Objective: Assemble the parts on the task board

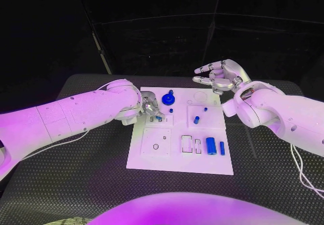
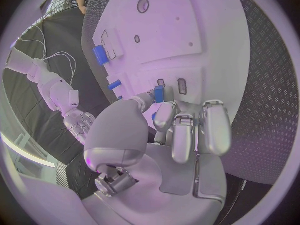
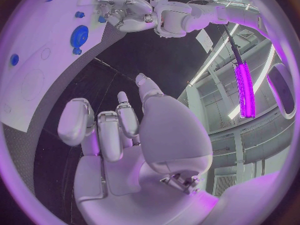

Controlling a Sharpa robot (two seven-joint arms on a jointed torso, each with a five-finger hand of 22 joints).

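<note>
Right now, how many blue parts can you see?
8: a round part at the far end, two small parts beside it, a pinched part in the left hand, two pegs mid-board, a cylinder and a bar nearer. More may be hidden.

Silver many-fingered left hand (image 2: 164, 135) over white plate task board (image 2: 187, 35), small blue block part (image 2: 159, 93) pinched at fingertips (image 2: 164, 111) beside two small rectangular slots (image 2: 181, 85). Blue cylinder part (image 2: 100, 54) and slim blue peg (image 2: 114, 84) near board edge. Silver right hand (image 2: 80, 125) apart, over black table (image 2: 269, 85).
</note>
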